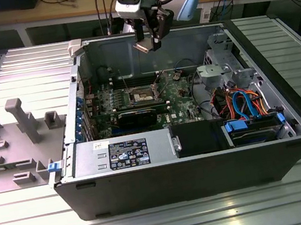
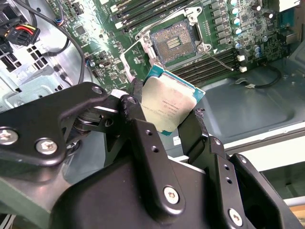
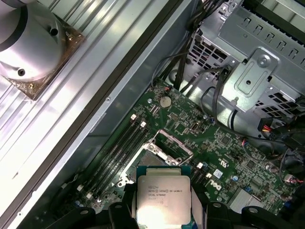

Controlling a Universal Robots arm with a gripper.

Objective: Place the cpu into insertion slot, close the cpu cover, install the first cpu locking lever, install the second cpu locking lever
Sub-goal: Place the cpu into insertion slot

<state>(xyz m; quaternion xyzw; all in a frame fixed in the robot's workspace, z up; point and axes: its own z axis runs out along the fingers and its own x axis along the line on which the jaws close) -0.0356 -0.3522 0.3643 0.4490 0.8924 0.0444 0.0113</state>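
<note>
Black fingers (image 2: 143,138) of the gripper (image 2: 167,101) sit closest in the second wrist view, drawn in on two opposite edges of the cpu (image 2: 170,109). The chip is pinched between them with its silver-grey top facing out. In the first wrist view the same chip (image 3: 163,198) hangs over the green motherboard (image 3: 224,148).

Seen from the exterior view, a grey moulded tray (image 1: 16,142) lies on the ribbed table (image 1: 158,222), on the exterior view's left. Next comes the open computer case (image 1: 180,183), with its power supply (image 1: 122,152) along the near wall.

The gripper (image 1: 150,42) is above the case's far side. It holds the cpu (image 1: 143,46) tilted, up in the air and well apart from the board.

Below it the insertion slot (image 1: 143,95) is bare, and its dark pin field is plain in the second wrist view (image 2: 174,43). The cpu cover (image 3: 175,143) stands swung up off the socket. Long memory slots (image 3: 119,148) run just beside the socket.

Further to the exterior view's right is a metal drive cage (image 1: 219,71). A tangle of orange and blue cables (image 1: 242,102) sits beside it, clear of the socket.
</note>
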